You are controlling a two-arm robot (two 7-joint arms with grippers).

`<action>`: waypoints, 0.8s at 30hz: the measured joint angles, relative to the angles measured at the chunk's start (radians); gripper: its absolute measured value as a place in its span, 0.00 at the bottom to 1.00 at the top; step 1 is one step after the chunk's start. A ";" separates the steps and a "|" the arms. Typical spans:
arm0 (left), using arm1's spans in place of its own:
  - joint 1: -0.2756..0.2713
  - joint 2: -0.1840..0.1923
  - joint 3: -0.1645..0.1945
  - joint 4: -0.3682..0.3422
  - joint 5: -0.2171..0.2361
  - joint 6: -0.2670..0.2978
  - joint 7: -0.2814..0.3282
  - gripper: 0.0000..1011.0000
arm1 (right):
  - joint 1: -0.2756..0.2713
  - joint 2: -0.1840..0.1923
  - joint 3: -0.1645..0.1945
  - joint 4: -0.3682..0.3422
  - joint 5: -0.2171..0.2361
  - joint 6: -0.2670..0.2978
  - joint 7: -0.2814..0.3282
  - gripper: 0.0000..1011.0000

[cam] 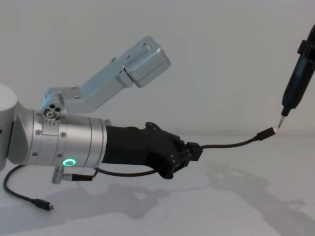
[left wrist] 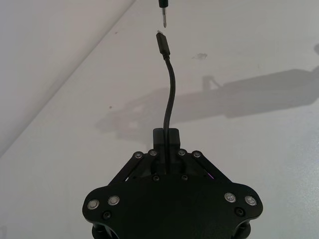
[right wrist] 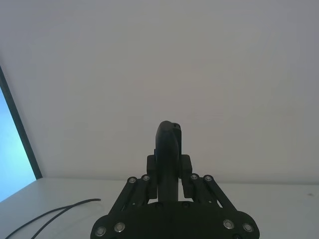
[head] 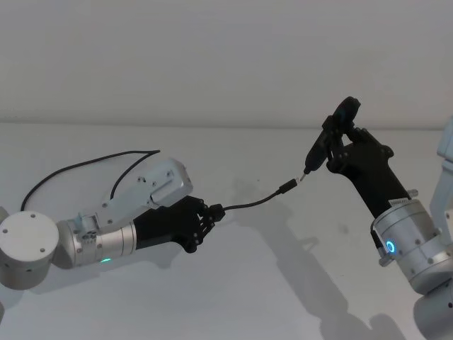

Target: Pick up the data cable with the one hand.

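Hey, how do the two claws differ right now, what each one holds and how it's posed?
The left claw is shut on the thin black data cable; the right claw is shut on a slim black stick-like tool with a metal pin tip. The left claw lies low, pointing across the white table; the right claw is raised, angled upward. Both are black, on silver wrists with lit rings.

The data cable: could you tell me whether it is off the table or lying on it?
Partly lifted: the left gripper is shut on the data cable, holding its plug end in the air.
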State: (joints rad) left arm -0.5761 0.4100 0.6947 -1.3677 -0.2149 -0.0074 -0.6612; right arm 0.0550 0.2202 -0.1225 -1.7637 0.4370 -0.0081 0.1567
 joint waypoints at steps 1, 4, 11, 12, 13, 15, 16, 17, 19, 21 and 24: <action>0.000 0.000 0.000 0.000 0.000 0.000 0.000 0.05 | 0.001 -0.001 0.000 0.002 0.000 0.001 0.001 0.27; 0.000 0.000 0.000 0.000 0.000 0.000 0.000 0.05 | 0.005 -0.003 0.001 0.006 0.001 0.002 0.003 0.27; 0.000 0.000 0.000 0.000 0.000 -0.001 0.000 0.05 | 0.017 -0.008 0.002 0.020 0.001 0.004 0.010 0.27; 0.000 0.000 0.000 0.000 0.000 -0.001 0.000 0.05 | 0.019 -0.009 0.002 0.022 0.001 0.004 0.011 0.27; 0.000 0.000 0.000 0.000 0.000 -0.001 0.000 0.05 | 0.020 -0.009 0.002 0.024 0.001 0.004 0.011 0.27; 0.000 0.000 0.000 0.000 0.000 -0.001 0.000 0.05 | 0.023 -0.010 0.002 0.028 0.001 0.005 0.011 0.27; 0.000 0.000 0.000 0.000 0.000 -0.002 0.000 0.05 | 0.023 -0.011 0.002 0.029 0.001 0.005 0.012 0.27; 0.000 0.000 0.000 0.000 0.000 -0.002 0.000 0.05 | 0.024 -0.011 0.002 0.030 0.001 0.005 0.012 0.27; 0.000 0.000 0.000 0.000 0.000 -0.002 0.000 0.05 | 0.027 -0.012 0.001 0.033 0.001 0.006 0.012 0.27; 0.000 0.000 0.000 0.000 0.000 -0.002 0.000 0.05 | 0.029 -0.013 0.001 0.036 0.000 0.007 0.013 0.27; 0.000 0.000 0.000 0.000 0.000 -0.002 0.000 0.05 | 0.031 -0.014 0.001 0.039 -0.001 0.007 0.013 0.27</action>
State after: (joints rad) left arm -0.5762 0.4101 0.6948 -1.3676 -0.2151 -0.0090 -0.6613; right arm 0.0861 0.2063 -0.1218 -1.7252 0.4359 -0.0007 0.1701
